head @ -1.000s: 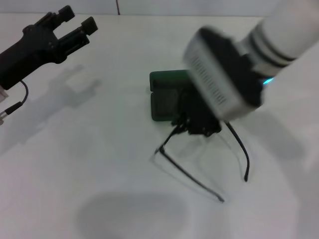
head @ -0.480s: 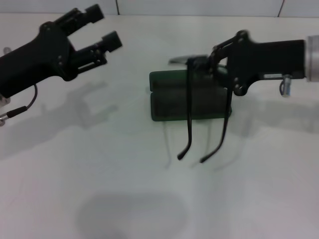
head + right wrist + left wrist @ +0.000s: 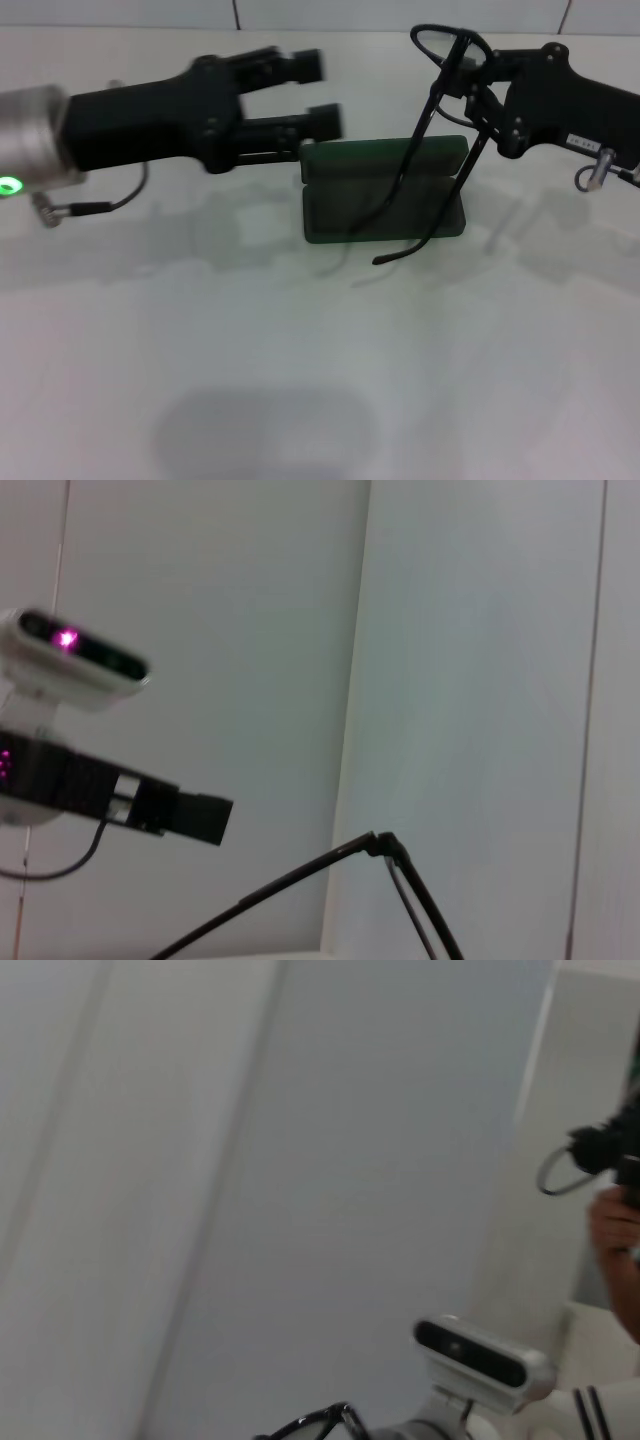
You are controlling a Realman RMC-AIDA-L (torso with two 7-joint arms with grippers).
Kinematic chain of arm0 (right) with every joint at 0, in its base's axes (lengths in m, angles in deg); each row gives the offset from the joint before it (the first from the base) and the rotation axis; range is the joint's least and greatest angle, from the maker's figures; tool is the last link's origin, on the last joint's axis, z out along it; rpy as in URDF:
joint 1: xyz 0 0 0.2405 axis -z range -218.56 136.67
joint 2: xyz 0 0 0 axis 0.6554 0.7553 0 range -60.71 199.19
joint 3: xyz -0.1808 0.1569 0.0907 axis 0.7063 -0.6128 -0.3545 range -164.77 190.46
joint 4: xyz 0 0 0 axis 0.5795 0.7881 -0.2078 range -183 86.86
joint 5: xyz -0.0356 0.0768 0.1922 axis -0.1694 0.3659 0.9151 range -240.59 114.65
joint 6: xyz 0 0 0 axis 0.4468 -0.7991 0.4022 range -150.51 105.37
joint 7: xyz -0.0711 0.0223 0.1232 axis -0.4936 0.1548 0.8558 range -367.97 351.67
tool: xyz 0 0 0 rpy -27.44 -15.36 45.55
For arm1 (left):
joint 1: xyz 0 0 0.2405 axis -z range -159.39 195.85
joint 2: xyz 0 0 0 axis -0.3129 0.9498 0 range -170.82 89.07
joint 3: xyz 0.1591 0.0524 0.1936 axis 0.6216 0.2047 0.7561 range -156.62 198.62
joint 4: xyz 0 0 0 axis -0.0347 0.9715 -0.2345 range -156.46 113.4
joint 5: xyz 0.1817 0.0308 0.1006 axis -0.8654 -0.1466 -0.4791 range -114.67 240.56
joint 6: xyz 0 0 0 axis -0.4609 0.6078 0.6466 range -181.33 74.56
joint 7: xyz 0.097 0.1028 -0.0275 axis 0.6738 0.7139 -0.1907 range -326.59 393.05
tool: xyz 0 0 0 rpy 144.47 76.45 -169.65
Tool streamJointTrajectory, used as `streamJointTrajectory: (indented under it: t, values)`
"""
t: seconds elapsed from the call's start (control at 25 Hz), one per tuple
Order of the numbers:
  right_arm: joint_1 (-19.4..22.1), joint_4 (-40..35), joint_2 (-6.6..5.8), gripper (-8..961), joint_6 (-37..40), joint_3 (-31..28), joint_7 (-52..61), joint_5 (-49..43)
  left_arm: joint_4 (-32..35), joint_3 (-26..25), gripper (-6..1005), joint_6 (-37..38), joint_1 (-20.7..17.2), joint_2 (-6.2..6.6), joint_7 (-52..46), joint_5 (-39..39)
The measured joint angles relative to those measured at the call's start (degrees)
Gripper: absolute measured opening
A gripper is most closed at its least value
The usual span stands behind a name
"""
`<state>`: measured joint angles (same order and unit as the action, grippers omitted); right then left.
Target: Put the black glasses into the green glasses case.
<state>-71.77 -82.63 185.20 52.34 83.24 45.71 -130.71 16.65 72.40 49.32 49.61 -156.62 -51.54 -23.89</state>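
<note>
The green glasses case (image 3: 385,190) lies open on the white table in the head view, both halves facing up. My right gripper (image 3: 472,78) is shut on the front frame of the black glasses (image 3: 428,130) and holds them in the air above the case's right part. The lenses are up and the temple arms hang down, their tips just in front of the case. The temple arms (image 3: 300,885) also cross the right wrist view. My left gripper (image 3: 318,93) is open, level above the table just left of the case's back half.
The white table (image 3: 250,380) spreads wide in front of the case. A white wall fills both wrist views. The left wrist view catches the right arm's wrist camera (image 3: 480,1355) and a person's hand (image 3: 615,1235) at the edge.
My left gripper has swept right, up to the case's left end. My right gripper has raised the glasses higher and a little right, so the temple arms now dangle over the case.
</note>
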Motion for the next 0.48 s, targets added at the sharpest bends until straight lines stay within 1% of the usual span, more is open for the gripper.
streamJointTrajectory:
  t: [0.04,0.08,0.12,0.28,0.36,0.4,0.48]
  values:
    - [0.0,0.9,0.07,107,0.0,0.0,-1.4,0.1,-0.2,0.7,825,-0.4,0.8,0.04,-0.7,-0.2]
    - [0.0,1.5,0.12,107,0.0,-0.1,-2.4,0.1,-0.9,1.6,825,-1.6,3.0,-0.04,-2.4,-1.7]
    - [0.0,2.1,0.14,107,0.0,-0.1,-3.2,0.2,-0.9,1.6,825,-1.6,3.0,-0.04,-2.4,-1.7]
    - [0.1,3.3,0.23,107,0.5,0.1,-4.4,0.4,-2.6,1.8,825,-2.7,6.8,-0.43,-5.2,-6.5]
    - [0.1,3.3,0.24,107,0.5,0.7,-4.5,0.7,-2.8,1.8,825,-2.7,7.5,-0.58,-5.4,-7.4]
    - [0.1,3.3,0.25,107,0.5,0.9,-4.5,0.9,-2.9,2.3,825,-2.6,8.6,-0.97,-5.7,-9.3]
    - [0.1,3.3,0.24,107,0.8,1.2,-4.6,1.0,-2.8,3.4,825,-2.6,9.0,-1.13,-5.8,-9.8]
